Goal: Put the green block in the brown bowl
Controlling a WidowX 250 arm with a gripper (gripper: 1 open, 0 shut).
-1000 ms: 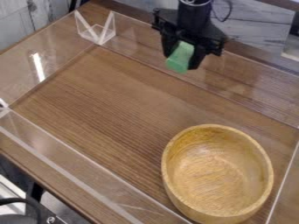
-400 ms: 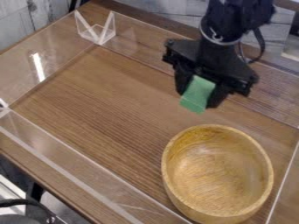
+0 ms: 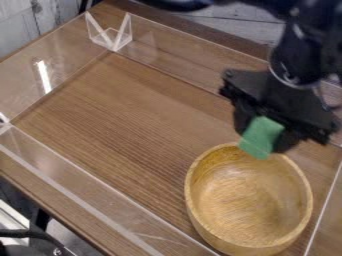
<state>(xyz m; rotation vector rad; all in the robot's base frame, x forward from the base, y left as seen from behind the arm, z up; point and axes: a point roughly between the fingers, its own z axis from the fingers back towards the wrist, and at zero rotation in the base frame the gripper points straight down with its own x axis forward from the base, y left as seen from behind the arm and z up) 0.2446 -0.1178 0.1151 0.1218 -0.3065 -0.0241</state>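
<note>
Nearest: clear acrylic wall (image 3: 80,205) along the front edge of the wood-grain table (image 3: 120,115). Bowl (image 3: 250,200) sits front right, upright, nothing in it. Just above its far rim hangs my claw (image 3: 267,136), pointing steeply down, jaws pinching the green block (image 3: 262,137) by its upper part, block tilted, clear of the bowl. Far left corner: small clear stand (image 3: 108,31). No readable labels or writing anywhere.

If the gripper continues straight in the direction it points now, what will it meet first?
Probably the brown bowl. The gripper points steeply down, holding the green block over the bowl's far rim. Whether rim or inside comes first is unclear, since one view hides depth.
</note>
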